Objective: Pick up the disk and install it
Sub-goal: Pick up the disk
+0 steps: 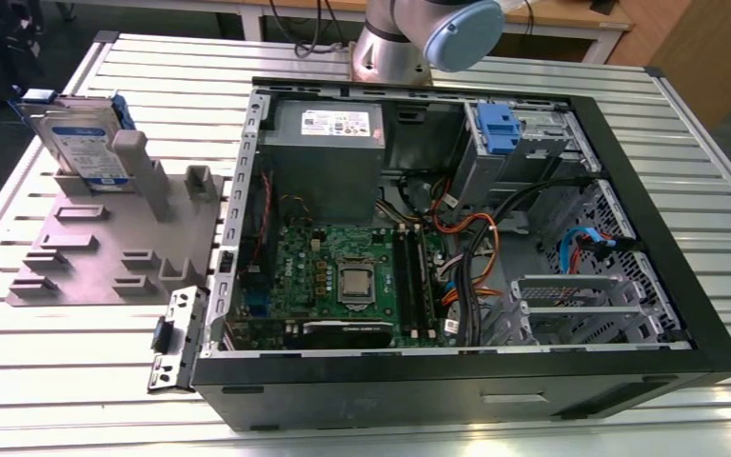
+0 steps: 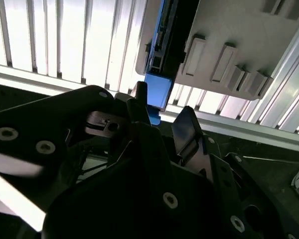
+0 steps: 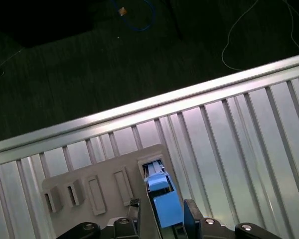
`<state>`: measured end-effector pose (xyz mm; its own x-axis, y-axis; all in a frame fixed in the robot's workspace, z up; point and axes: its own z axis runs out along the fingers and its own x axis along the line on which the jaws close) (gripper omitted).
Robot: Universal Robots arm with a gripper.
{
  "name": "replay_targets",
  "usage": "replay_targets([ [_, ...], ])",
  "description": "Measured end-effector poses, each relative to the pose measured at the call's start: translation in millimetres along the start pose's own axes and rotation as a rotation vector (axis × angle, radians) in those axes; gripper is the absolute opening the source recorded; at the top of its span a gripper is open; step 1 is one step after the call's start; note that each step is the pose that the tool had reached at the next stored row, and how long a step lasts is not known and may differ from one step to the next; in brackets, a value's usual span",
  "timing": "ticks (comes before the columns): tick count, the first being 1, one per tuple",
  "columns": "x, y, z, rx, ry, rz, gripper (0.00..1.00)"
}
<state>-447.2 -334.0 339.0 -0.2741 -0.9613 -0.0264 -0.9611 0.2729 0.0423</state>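
The disk (image 1: 87, 143) stands on edge in a slot at the far end of a grey holder (image 1: 99, 249), at the exterior view's left. It is silver-grey with a white and blue label and a blue bracket. In both wrist views my gripper (image 3: 162, 204) (image 2: 162, 113) hangs over the disk's top edge, its black fingers (image 3: 135, 205) spread to either side of the blue bracket (image 3: 164, 196) (image 2: 157, 92). The fingers look apart from the bracket, so the gripper is open with nothing held. The open computer case (image 1: 467, 386) lies flat to the right of the holder.
Inside the case are a grey power supply box (image 1: 327, 152), a green mainboard (image 1: 340, 276), loose cables (image 1: 480, 238) and a drive bay with a small blue tab (image 1: 499, 129). The arm's base (image 1: 404, 43) stands behind the case. The ribbed metal table (image 1: 73, 371) ends just beyond the holder (image 3: 89, 174).
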Motion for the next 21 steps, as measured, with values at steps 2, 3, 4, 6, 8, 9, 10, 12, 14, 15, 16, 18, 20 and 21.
replay_targets([
  [2, 0.1, -0.1, 2.2, -0.0010, 0.0014, -0.036, 0.47],
  [3, 0.1, -0.1, 3.1, -0.0014, 0.0021, -0.054, 0.47],
  [4, 0.1, -0.2, 3.7, -0.0020, 0.0029, -0.070, 0.47],
  [6, -0.1, -0.1, 4.6, -0.0025, 0.0037, -0.091, 0.47],
  [8, -2.0, 0.4, 4.9, -0.0025, 0.0038, -0.095, 0.47],
  [9, -3.1, 0.6, 5.1, -0.0025, 0.0038, -0.095, 0.47],
  [10, -3.9, 0.8, 5.2, -0.0025, 0.0039, -0.095, 0.47],
  [12, -5.0, 1.0, 5.6, -0.0025, 0.0038, -0.095, 0.47],
  [14, -5.4, 1.1, 6.0, -0.0024, 0.0038, -0.096, 0.47],
  [15, -5.5, 1.0, 6.3, -0.0024, 0.0039, -0.096, 0.47],
  [16, -5.5, 1.1, 7.0, -0.0010, 0.0038, -0.096, 0.47],
  [18, -5.5, 1.0, 8.6, 0.0045, 0.0040, -0.097, 0.47],
  [20, -5.4, 1.0, 10.1, 0.0106, 0.0041, -0.103, 0.47],
  [21, -5.4, 0.9, 10.9, 0.0141, 0.0034, -0.107, 0.47],
])
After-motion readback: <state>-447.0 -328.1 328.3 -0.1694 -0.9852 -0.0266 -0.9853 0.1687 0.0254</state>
